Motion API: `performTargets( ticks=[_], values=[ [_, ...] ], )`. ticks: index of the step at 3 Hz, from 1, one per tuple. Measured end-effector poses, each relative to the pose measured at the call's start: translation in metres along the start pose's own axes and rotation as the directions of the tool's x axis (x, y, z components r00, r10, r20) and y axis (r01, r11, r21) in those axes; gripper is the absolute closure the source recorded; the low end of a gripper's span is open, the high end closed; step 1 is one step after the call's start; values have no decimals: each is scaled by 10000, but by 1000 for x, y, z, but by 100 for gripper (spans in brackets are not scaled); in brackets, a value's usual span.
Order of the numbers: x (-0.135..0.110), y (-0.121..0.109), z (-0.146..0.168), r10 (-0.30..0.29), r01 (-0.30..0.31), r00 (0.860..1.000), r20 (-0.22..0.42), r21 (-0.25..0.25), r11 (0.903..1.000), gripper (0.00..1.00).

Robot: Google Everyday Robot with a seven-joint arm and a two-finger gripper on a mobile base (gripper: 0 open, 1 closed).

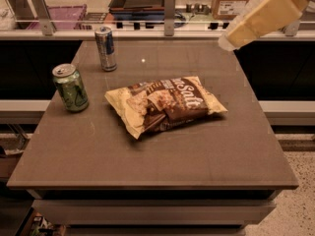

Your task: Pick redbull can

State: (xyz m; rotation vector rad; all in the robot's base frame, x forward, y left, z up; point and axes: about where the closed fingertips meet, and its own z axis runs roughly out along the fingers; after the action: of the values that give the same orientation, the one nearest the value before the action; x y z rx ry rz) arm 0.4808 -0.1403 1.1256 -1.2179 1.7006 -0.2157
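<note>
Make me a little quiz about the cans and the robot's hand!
1. True or false: the redbull can lies on its side.
2. Where is the gripper? A: in the air by the table's far right corner. B: touching the redbull can. C: resting on the table.
3. Fill in: the can nearer the table's front is the ___ can.
Key: 1 false, it stands upright. 2 A. 3 green can.

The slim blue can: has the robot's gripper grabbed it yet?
No, the slim blue can stands alone at the far left of the table, while the gripper hovers above the far right edge.
</note>
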Motion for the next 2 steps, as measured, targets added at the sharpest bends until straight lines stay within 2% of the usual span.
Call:
performTargets(
  ticks=[2],
  values=[
    [5, -18, 56, 894, -917, 9904, 1059, 168, 9956, 0]
  ],
)
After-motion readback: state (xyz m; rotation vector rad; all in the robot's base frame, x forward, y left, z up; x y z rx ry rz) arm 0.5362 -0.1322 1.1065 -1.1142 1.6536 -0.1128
